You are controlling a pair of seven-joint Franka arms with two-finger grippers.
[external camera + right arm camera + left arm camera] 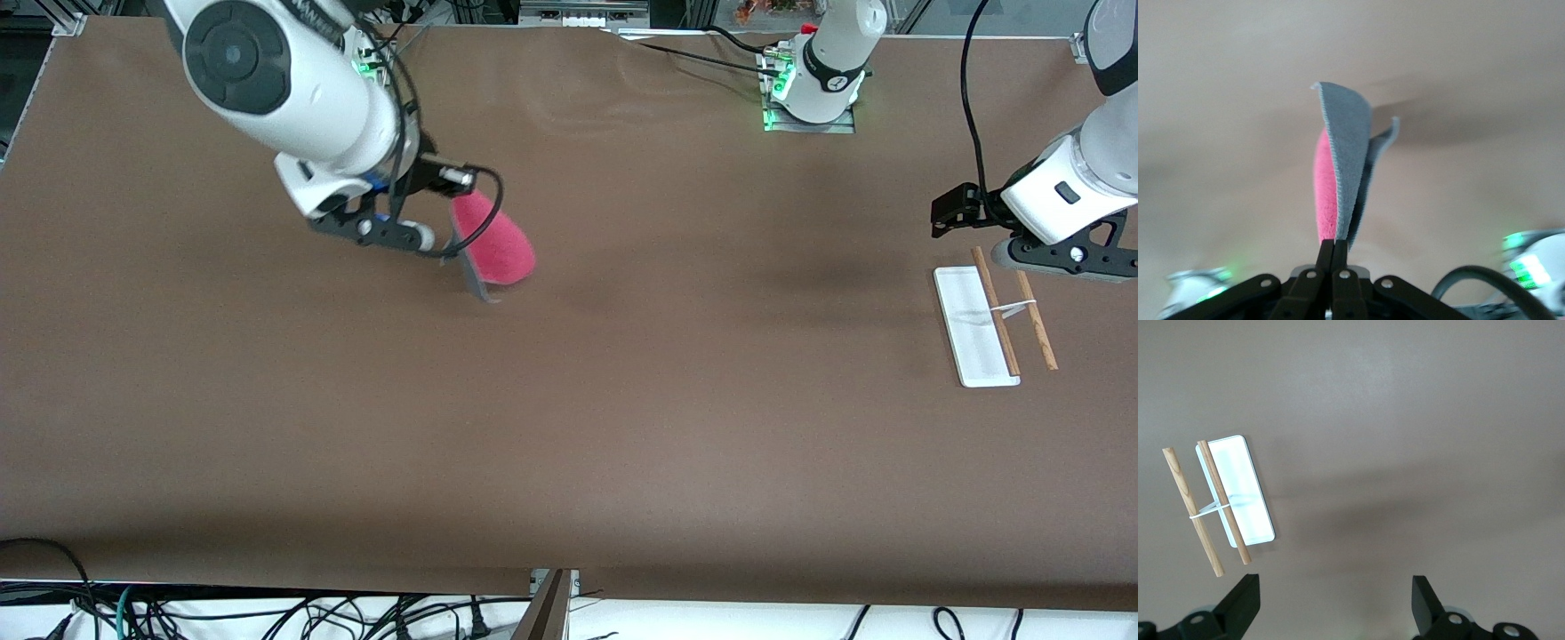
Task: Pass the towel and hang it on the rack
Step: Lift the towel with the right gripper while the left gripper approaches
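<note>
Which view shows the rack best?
The left wrist view: the rack is at its left, seen from well above, with white base, both wooden rods and crosspiece plain, beyond the open left claw. The front view shows it small, at the left arm's end of the table. The right wrist view misses it.

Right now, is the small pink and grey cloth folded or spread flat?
Folded: the small pink and grey cloth hangs doubled from the shut right gripper, its grey layers side by side, off the table.

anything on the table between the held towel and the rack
Nothing: the front view shows only bare brown table between the towel and the rack.
</note>
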